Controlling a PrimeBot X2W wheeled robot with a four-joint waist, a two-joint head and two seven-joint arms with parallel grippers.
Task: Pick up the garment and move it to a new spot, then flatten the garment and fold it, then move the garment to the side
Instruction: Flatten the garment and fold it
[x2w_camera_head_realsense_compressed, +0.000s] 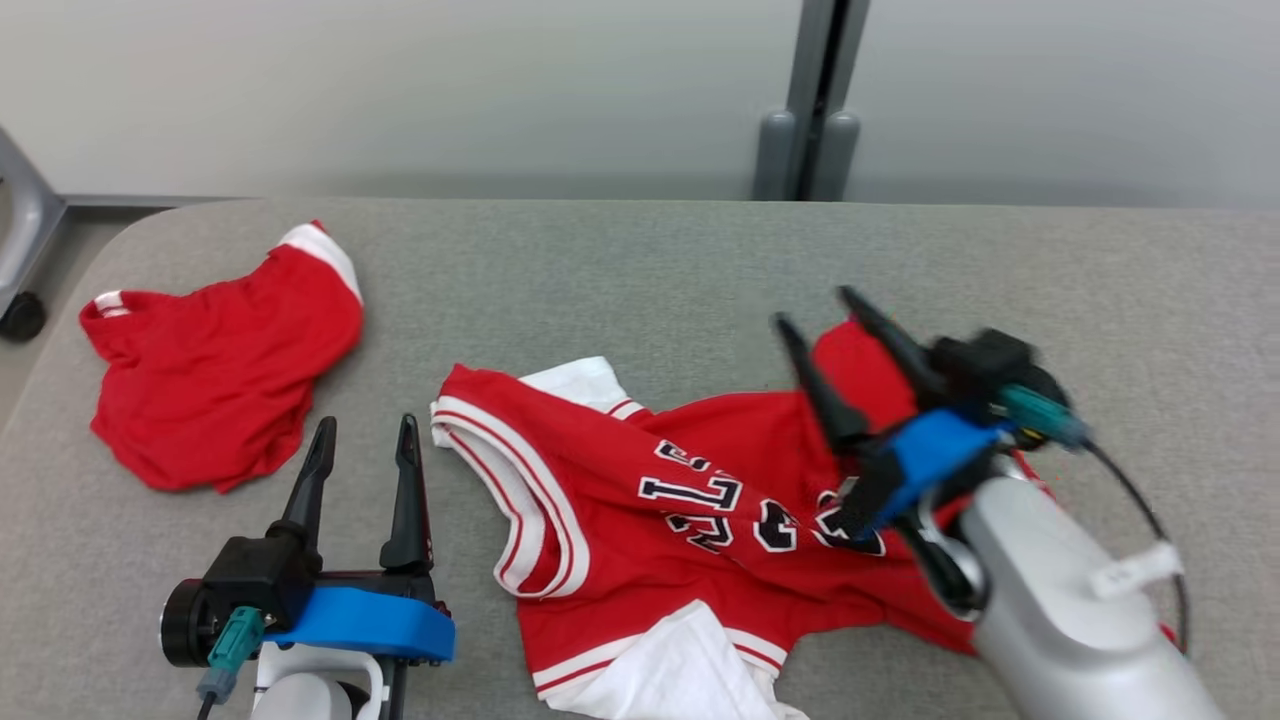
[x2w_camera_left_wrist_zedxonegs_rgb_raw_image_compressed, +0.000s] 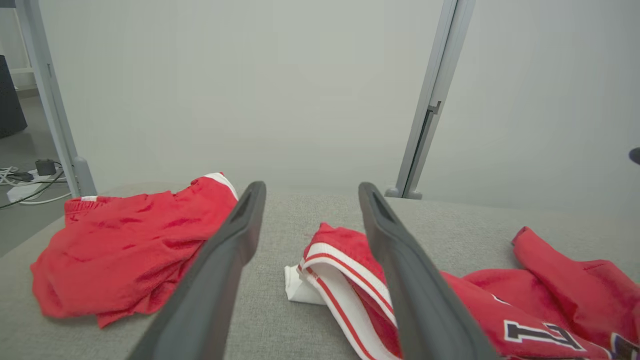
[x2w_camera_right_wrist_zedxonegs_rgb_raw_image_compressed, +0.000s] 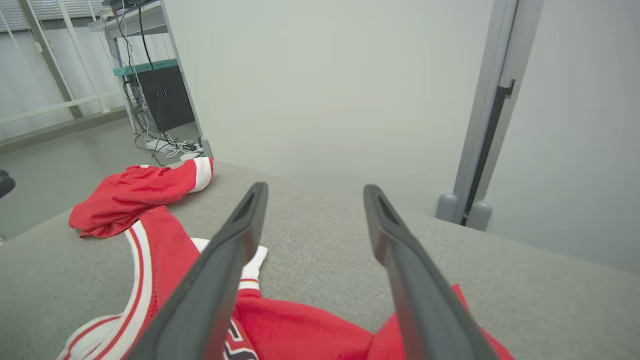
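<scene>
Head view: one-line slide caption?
Open right gripper above a crumpled red-and-white jersey, open left gripper beside it, on a grey fabric table; red shorts lie apart.

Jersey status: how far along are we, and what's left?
Done: nothing visible yet; the jersey lies crumpled on the table, unfolded. In hand: nothing gripped; the right gripper hovers open over it, and the left gripper is open beside its collar. Left: pick, move, flatten, fold, set aside. Red shorts lie bunched at the left.

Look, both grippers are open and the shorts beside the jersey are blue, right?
Not quite. The shorts are red, not blue, as the head view shows. They do lie beside the jersey, and both the left gripper and the right gripper are open.
</scene>
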